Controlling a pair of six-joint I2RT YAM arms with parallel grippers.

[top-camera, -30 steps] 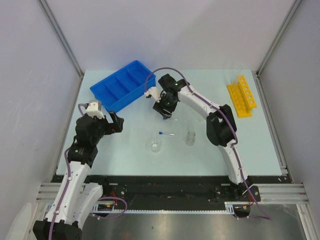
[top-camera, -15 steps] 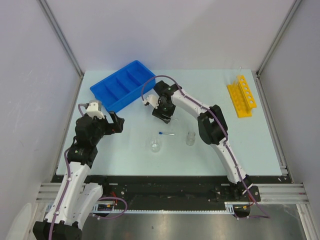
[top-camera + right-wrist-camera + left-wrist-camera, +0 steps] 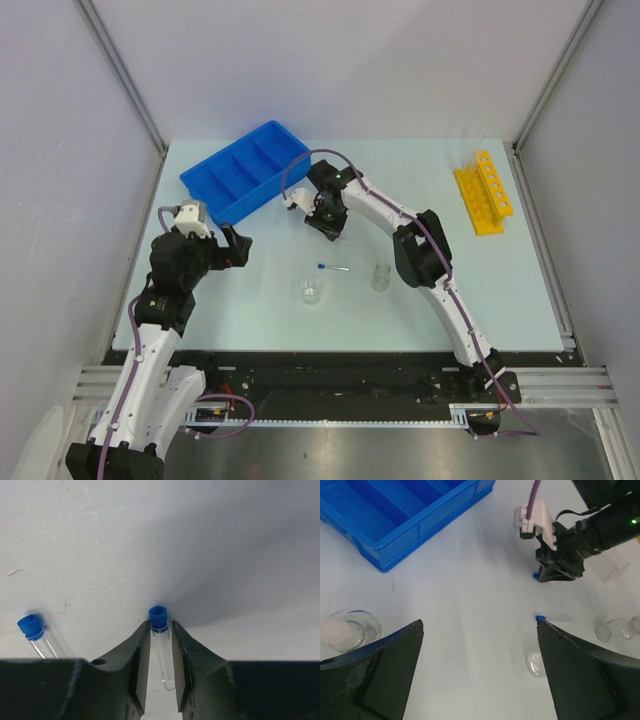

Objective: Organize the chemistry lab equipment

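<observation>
My right gripper (image 3: 328, 226) is closing on a thin blue-capped tube (image 3: 161, 645) that lies on the table; it also shows in the left wrist view (image 3: 555, 574). A second blue-capped tube (image 3: 333, 267) lies on the table and shows in the right wrist view (image 3: 35, 632). A small clear beaker (image 3: 311, 291) and a vial (image 3: 381, 277) stand in front of it. The blue divided tray (image 3: 245, 170) is at the back left and the yellow holed rack (image 3: 484, 190) at the back right. A clear plate (image 3: 612, 565) lies beside the right gripper. My left gripper (image 3: 480, 630) is open and empty.
A round clear glass dish (image 3: 350, 630) sits on the table at the left of the left wrist view, near the tray's corner (image 3: 382, 562). Grey walls and metal rails close in the table on three sides.
My right gripper has come down to the tube and closed further, and its elbow has swung left. The left arm has not moved.
</observation>
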